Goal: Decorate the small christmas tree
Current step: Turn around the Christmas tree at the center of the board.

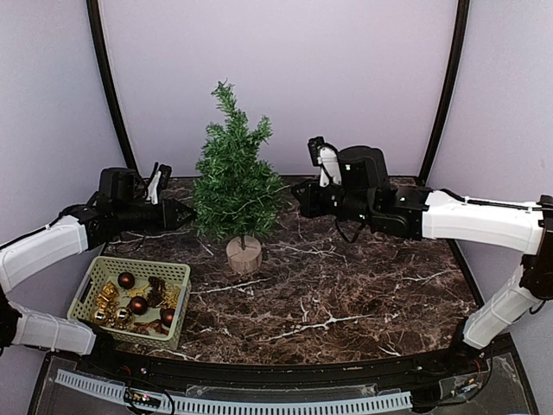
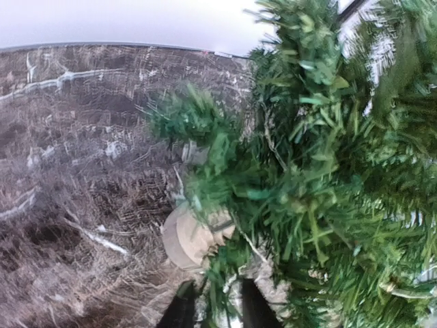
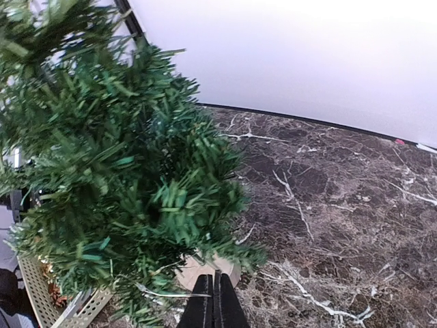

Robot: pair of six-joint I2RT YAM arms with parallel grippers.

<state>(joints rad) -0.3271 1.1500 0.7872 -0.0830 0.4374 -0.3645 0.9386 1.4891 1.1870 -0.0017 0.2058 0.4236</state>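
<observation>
The small christmas tree (image 1: 235, 186) is standing upright on its round wooden base (image 1: 244, 255), just left of centre in the top view, on the dark marble table (image 1: 346, 294). No ball or bell is showing on the branches. Thin pale strands are crossing the lower needles, and I cannot tell if they count as decoration. My read is that the task is barely started. The green basket (image 1: 147, 263), lower left of the top view and well apart from the tree, is holding every ornament in sight: dark red balls (image 1: 138, 304) and gold pieces (image 1: 107, 296).

The left gripper (image 1: 185, 213) is sitting at the tree's left edge. In its wrist view the fingers are a little apart with needles poking between them. It has no ornament, and I cannot tell if it is pinching a sprig. The right gripper (image 1: 299, 197) is hovering just right of the tree, fingers pressed together, holding the end of a thin pale strand.

Hard to make out: both wrist views are blurring and filling with foliage, the tree's far side is hidden, and the basket contents are overlapping, so no count.
</observation>
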